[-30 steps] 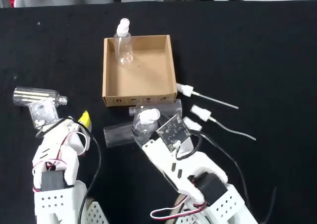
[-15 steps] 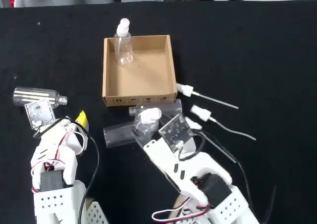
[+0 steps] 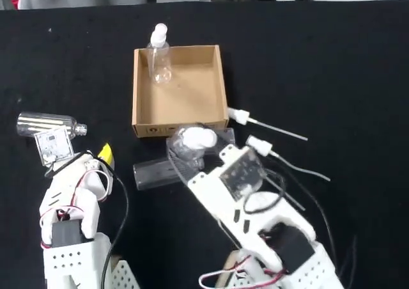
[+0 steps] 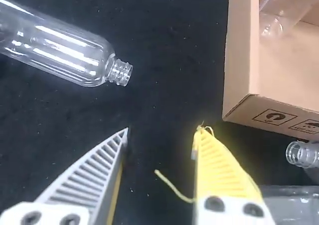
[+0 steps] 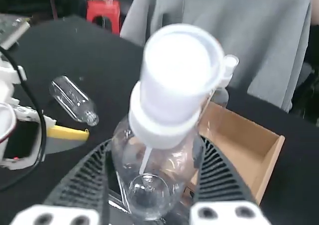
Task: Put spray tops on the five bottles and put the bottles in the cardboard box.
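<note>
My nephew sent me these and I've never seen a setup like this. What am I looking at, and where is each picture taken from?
These are two small robot arms side by side at a black table. One picture looks down from a fixed camera above; the other two come from cameras on each arm's wrist. On the table sits a cardboard box with one bottle with a spray top in it. Three open bottles lie outside: one near the left arm, two in front of the box. Two loose spray tops lie to the box's right. Each arm ends in two fingers: the right arm's fingers are shut on a capped bottle; the left arm's fingers are open and empty.
</note>
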{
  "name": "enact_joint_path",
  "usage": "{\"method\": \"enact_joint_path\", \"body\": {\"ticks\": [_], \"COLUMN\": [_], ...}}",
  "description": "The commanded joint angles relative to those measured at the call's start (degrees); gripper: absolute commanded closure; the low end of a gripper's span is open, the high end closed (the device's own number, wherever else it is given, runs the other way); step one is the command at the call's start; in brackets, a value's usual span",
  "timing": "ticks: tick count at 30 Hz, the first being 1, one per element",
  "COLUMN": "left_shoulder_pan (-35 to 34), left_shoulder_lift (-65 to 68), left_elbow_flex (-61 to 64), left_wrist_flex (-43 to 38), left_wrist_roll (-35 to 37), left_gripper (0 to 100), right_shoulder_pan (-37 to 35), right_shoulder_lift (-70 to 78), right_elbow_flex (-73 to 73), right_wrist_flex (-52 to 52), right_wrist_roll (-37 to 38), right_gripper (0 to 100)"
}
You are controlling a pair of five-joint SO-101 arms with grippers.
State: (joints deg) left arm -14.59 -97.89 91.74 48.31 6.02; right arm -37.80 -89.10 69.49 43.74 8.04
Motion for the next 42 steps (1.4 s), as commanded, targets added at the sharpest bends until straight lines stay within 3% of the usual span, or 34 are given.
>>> {"method": "enact_joint_path", "body": {"ticks": [1, 23, 42], "left_shoulder_pan": [-0.66, -0.66, -0.66], "left_shoulder_lift": [-0.70, -0.70, -0.70], "left_elbow_flex": [-0.40, -0.40, -0.40], "left_wrist_flex": [-0.62, -0.62, -0.62], "left_wrist_roll": [-0.44, -0.70, -0.79], "left_gripper": [81, 81, 81], "right_shoulder_pan": [1.41, 8.62, 8.62], "right_shoulder_lift": [9.01, 54.29, 81.80], "right_elbow_flex": [-7.96, -23.78, -40.66], "right_wrist_flex": [-5.54, -29.71, -33.85], "right_wrist_roll": [0.70, 0.26, 0.26], "right_gripper": [91.7, 91.7, 91.3]}}
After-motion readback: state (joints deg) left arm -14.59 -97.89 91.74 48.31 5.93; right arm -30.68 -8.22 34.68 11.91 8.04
